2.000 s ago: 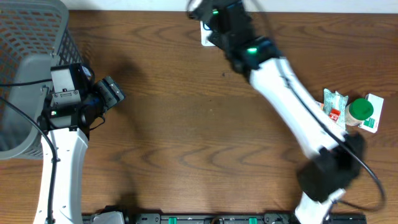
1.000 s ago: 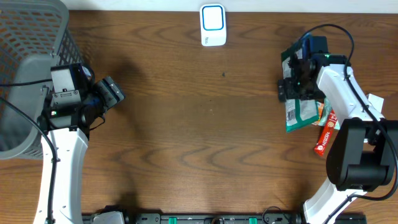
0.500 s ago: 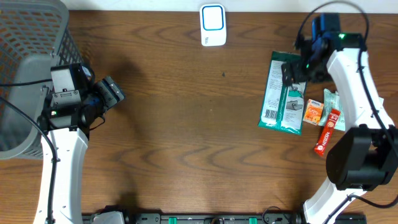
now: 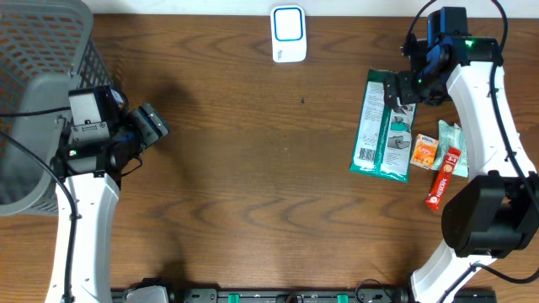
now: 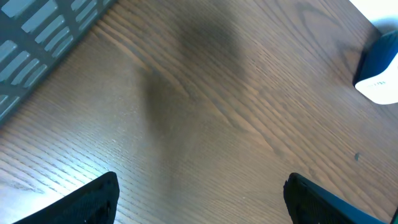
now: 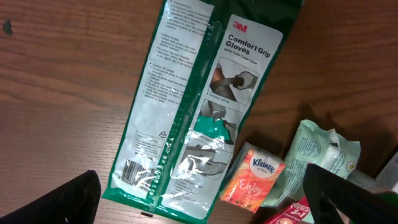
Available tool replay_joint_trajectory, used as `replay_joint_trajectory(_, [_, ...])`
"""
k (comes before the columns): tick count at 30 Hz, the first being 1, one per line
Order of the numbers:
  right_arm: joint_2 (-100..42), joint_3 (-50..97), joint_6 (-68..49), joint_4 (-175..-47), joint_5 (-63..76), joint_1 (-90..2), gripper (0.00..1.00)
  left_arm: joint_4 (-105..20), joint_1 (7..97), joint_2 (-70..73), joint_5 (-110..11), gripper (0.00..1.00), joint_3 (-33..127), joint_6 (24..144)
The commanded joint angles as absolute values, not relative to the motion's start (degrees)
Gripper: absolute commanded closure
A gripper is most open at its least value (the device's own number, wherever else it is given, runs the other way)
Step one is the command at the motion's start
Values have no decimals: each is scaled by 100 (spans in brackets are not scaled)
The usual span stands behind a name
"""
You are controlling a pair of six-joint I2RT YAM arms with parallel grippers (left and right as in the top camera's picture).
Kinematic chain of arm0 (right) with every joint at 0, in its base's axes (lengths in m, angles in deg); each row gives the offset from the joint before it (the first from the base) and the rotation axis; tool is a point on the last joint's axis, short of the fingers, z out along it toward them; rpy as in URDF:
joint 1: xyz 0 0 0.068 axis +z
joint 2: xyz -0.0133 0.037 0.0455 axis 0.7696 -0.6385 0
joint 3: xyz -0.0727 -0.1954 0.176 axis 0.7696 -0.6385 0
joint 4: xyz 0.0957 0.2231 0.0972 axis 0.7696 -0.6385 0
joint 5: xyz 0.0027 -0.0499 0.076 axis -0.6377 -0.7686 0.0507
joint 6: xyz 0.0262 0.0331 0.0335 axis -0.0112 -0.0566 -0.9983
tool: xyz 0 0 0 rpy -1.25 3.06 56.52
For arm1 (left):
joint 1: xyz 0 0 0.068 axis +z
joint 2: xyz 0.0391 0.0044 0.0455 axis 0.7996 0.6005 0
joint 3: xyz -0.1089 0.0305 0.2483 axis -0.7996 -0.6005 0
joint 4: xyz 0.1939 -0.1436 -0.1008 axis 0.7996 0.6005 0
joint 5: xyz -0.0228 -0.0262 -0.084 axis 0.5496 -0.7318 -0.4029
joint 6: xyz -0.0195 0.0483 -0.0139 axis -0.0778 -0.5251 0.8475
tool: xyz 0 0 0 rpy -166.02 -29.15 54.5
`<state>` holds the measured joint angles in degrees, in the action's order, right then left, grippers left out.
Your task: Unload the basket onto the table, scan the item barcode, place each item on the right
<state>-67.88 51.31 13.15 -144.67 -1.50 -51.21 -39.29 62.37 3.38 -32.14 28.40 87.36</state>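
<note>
The green glove pack [image 6: 186, 112] lies flat on the right side of the brown table [image 4: 253, 168], with its barcode [image 6: 132, 169] facing up. The right gripper [image 4: 399, 89] hangs over the top end of the pack, jaws wide apart, holding nothing. Just beside the pack are an orange tissue pack [image 4: 424, 153] and a red bar [image 4: 442, 178]. The white scanner [image 4: 288, 34] sits at the far edge, well apart from the pack. The left gripper [image 4: 152, 124] is near the grey basket [image 4: 42, 50], its jaws spread and empty too.

A green glove pack [image 4: 379, 135] lies flat, barcode [image 6: 130, 169] side up.
</note>
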Motion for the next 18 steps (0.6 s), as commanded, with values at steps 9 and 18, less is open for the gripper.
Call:
replay_joint_trajectory(9, [-6762,5153,1396,-14482,-126,-5066,1,-3918,6257,336,-3159,14,2818,8721])
replay_joint_trajectory(18, [-6797,5144,1396,-14484,-126,-5075,1,-3921,6257,336,-3159,14,2818,8721])
